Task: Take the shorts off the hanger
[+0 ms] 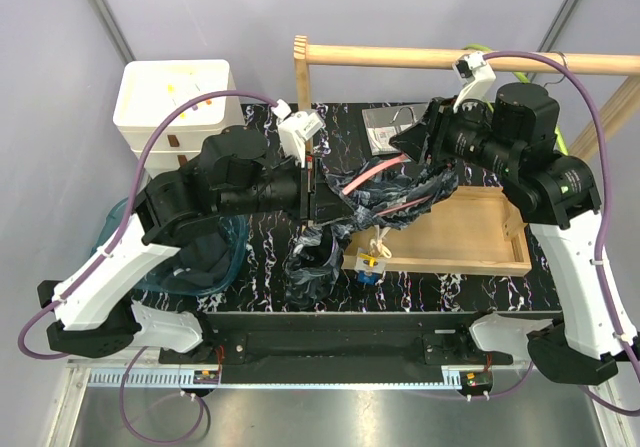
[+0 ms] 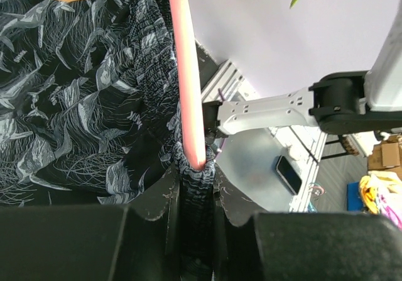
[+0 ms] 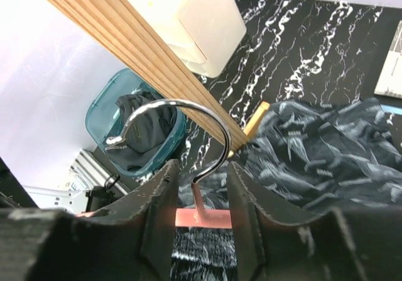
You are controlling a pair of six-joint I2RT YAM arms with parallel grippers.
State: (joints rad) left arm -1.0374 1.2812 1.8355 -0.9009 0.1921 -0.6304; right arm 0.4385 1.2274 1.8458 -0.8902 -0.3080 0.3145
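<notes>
Reaching inward, left pincer (image 2: 196,196) clamped on marbled shorts (image 2: 75,105) waistband; right pincer (image 3: 201,187) raised, closing on pink hanger (image 3: 207,219) neck.

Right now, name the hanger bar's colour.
Salmon pink plastic hanger bar; clearest in left wrist view.

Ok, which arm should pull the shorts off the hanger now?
Left. Its jaws clamp the shorts at the end of the pink hanger, ready to pull; the right jaws are still closing on the hanger below its hook.

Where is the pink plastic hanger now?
Top view: the pink plastic hanger is held above the black table, between the left gripper and right gripper, dark marbled cloth shorts on it.
</notes>
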